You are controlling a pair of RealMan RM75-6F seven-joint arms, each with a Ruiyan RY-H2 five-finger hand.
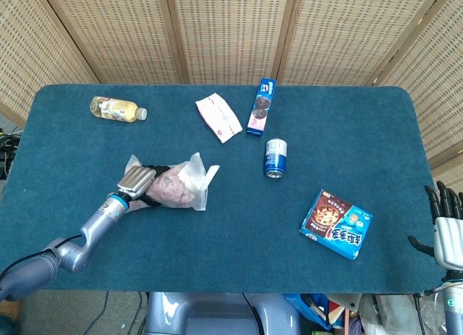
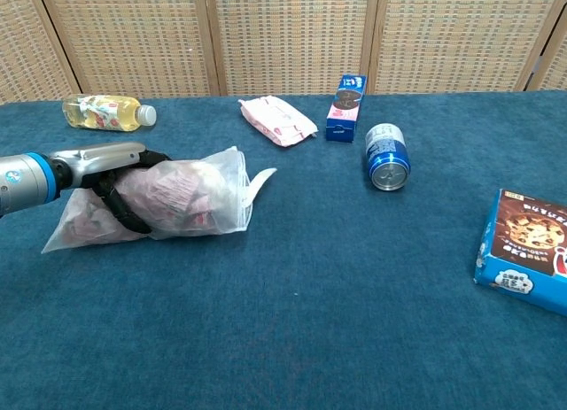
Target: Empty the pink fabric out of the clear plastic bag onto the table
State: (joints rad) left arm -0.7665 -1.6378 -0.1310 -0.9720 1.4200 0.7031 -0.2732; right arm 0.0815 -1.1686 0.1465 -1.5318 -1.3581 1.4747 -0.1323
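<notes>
Pink fabric [image 2: 168, 197] sits inside the clear plastic bag [image 2: 217, 193] at the table's 9 o'clock, the left hand's [image 1: 141, 184] fingers [image 2: 120, 206] wrapped around its middle; lifting the closed end should tip it out.

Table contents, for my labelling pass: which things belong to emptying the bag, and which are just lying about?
Job: clear plastic bag, pink fabric inside it, left hand gripping the bag.

Lying about: bottle, white packet, cookie sleeve, can, snack box.
</notes>
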